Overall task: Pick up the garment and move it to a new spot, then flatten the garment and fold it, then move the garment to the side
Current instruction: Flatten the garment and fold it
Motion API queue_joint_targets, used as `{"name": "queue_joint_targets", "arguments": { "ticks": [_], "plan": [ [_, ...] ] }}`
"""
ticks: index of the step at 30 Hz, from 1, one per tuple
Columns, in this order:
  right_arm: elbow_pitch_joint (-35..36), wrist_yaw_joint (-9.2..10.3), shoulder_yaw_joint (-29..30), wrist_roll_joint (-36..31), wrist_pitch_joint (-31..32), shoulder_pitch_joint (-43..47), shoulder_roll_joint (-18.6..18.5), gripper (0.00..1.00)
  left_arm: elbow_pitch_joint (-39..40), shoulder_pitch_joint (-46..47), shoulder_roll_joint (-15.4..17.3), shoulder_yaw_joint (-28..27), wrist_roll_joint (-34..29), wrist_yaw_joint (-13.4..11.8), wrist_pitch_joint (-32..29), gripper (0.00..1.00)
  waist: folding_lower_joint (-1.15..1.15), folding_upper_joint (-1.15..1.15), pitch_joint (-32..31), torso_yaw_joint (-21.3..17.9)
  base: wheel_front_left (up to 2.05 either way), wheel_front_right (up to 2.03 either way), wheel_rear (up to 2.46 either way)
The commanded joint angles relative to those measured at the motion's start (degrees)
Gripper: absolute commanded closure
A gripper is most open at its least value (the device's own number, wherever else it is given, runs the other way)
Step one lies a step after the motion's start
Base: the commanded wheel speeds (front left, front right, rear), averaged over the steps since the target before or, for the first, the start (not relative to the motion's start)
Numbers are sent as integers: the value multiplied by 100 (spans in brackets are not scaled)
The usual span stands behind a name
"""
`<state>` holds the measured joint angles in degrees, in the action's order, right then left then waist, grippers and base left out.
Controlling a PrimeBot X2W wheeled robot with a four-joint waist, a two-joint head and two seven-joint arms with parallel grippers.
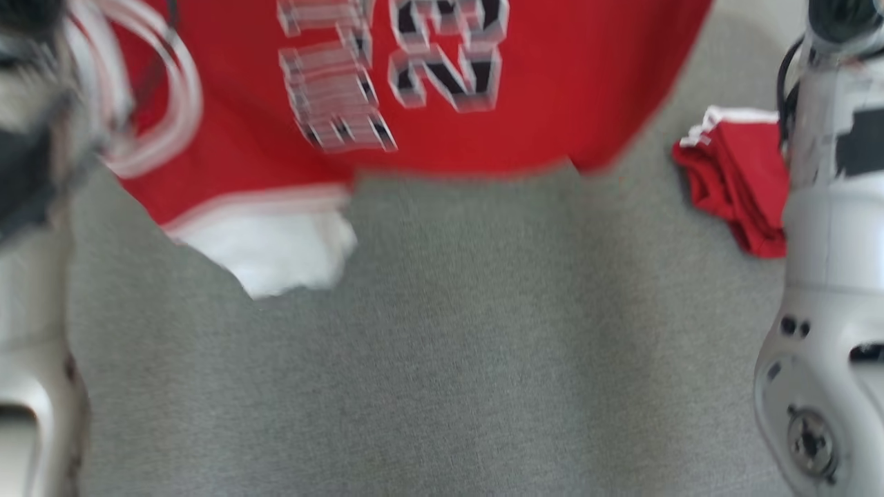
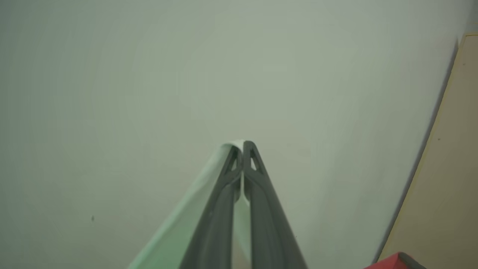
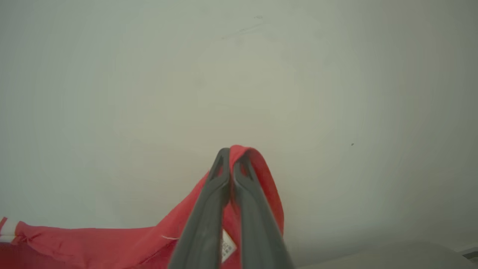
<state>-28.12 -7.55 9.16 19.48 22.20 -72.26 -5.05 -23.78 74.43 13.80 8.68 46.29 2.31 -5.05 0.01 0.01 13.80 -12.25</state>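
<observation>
The garment is a red jersey with blocky white and black lettering and a white sleeve. It hangs blurred across the top of the head view, above the grey surface. In the left wrist view my left gripper is shut on a pale white edge of the garment. Red cloth of the garment, with a small white label, is pinched in my shut right gripper. Both grippers point at a plain pale wall.
A second red cloth with white trim lies bunched at the right, against my pale right arm. My left arm with looped cables runs along the left edge. A tan panel borders the wall.
</observation>
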Motion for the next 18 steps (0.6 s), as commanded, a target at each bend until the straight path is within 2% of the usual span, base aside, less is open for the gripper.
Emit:
{"name": "queue_joint_targets", "arguments": {
  "ticks": [1, 7, 9, 11, 14, 18],
  "plan": [
    [-61, 11, -24, -104, -80, -150, 24, 100, -28, 238, 21, 1, -34, 1, 62, 100, -1, -1, 896, -169, 0, 0, 0],
    [-418, 11, 24, -587, -761, -1102, 74, 100, -156, 1567, 65, 322, -533, 181, 359, 100, -1, -1, 1851, -323, 0, 0, 0],
    [-509, 11, 117, -762, -1158, -1396, 95, 100, -187, 1985, 79, 473, -787, 270, 651, 100, -1, -1, 2081, -361, 0, 0, 0],
    [-609, 11, 294, -1034, -1875, -1812, 117, 100, -207, 2565, 75, 676, -1111, 407, 1280, 100, -1, -1, 2332, -401, 0, 0, 0],
    [-694, 11, 277, -1362, -2511, -2114, 118, 100, -261, 2941, 61, 794, -1202, 488, 1740, 100, -1, -1, 2549, -417, 0, 0, 0],
    [-785, 11, 168, -1757, -3127, -2329, -109, 100, -299, 3023, 100, 990, -1210, 519, 1945, 100, -1, -1, 2896, -309, 0, 0, 0]
  ]
}}
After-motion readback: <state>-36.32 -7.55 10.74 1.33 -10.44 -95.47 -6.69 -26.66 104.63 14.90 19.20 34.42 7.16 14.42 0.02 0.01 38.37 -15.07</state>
